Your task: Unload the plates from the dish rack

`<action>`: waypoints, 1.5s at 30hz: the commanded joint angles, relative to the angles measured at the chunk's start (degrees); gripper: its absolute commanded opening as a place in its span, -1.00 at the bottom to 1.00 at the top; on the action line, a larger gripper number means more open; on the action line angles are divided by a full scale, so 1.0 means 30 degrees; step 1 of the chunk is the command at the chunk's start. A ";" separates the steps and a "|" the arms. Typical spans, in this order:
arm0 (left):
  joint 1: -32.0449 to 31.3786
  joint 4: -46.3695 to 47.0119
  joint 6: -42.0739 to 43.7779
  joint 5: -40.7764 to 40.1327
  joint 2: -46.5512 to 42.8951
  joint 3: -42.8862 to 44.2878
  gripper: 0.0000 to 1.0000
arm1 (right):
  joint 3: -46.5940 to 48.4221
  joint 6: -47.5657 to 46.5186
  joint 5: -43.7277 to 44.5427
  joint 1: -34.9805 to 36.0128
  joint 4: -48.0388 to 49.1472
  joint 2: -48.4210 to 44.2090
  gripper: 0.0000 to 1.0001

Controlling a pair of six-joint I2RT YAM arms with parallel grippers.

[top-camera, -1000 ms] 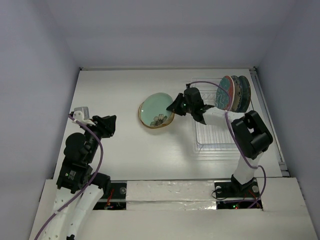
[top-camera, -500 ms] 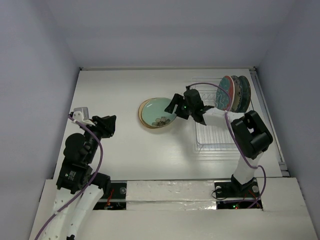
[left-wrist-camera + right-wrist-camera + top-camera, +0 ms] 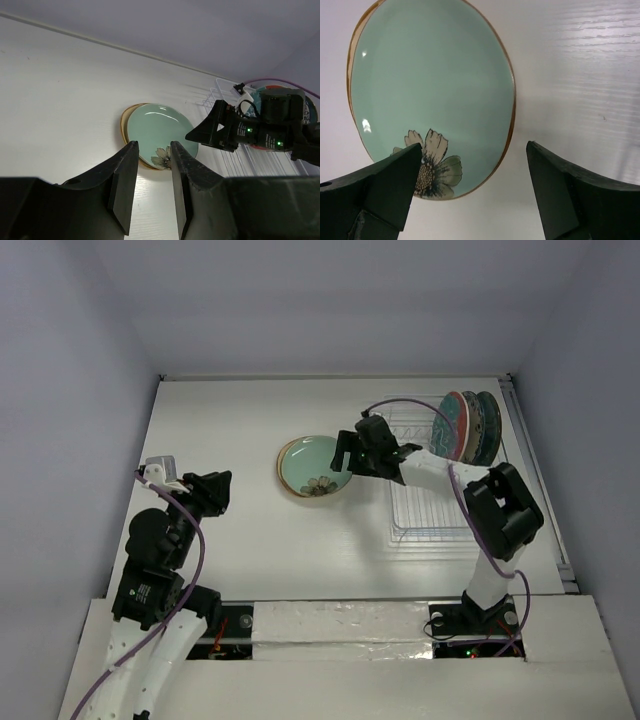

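Green plate [image 3: 430, 85] flat on tan plate [image 3: 123, 125], likely stacked for space. Right gripper [image 3: 472, 170] above, spread wide, empty. Left gripper [image 3: 152, 150] part-open, empty.

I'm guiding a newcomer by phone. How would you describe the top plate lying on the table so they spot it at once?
On the white table, left of the wire dish rack, two plates lie stacked flat. Pick the mint green plate on top, with a pale flower; the tan plate shows only as a rim beneath.
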 commanded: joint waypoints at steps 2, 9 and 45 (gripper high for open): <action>0.0054 0.0772 -0.0052 0.0191 -0.0210 0.0116 -0.42 | 0.1711 -0.1777 0.2340 0.0445 -0.2158 -0.3672 0.74; 0.0054 0.0801 -0.0081 0.0221 -0.0473 0.0116 -0.42 | 0.3029 -0.3739 0.7850 -0.1395 -0.5583 -1.0296 -1.00; -0.0678 0.0772 -0.0111 0.0133 -0.0649 0.0087 -0.37 | 0.3031 -0.6408 0.4632 -1.1801 -0.7259 -0.6113 -0.05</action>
